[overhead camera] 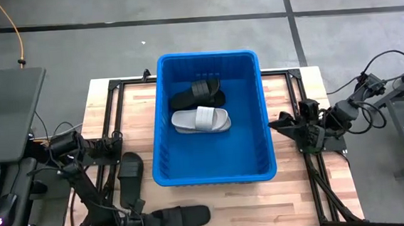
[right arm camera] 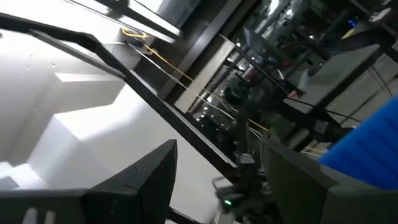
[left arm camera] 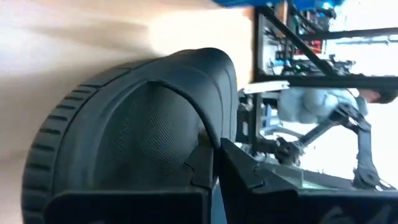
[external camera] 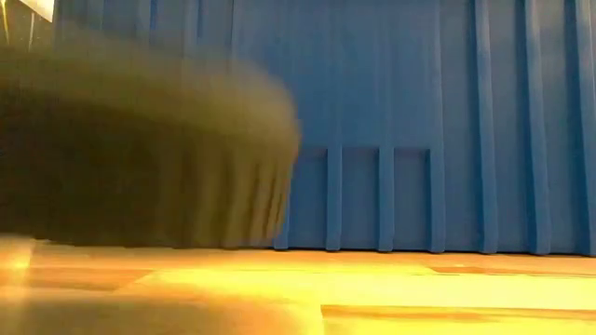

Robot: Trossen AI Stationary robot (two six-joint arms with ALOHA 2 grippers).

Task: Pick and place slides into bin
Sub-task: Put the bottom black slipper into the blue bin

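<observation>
My left gripper (left arm camera: 214,165) is pinched on the black slide (overhead camera: 181,217) at the near table edge, just outside the bin (overhead camera: 165,174), so I lift straight up first (the strap grip looks thin) and clear the rim before swinging in. The right gripper (right arm camera: 217,180) waits spread beside the bin. Inside lie two black slides (overhead camera: 198,95) and two grey (overhead camera: 201,119); another black slide (overhead camera: 130,176) rests on the table.
</observation>
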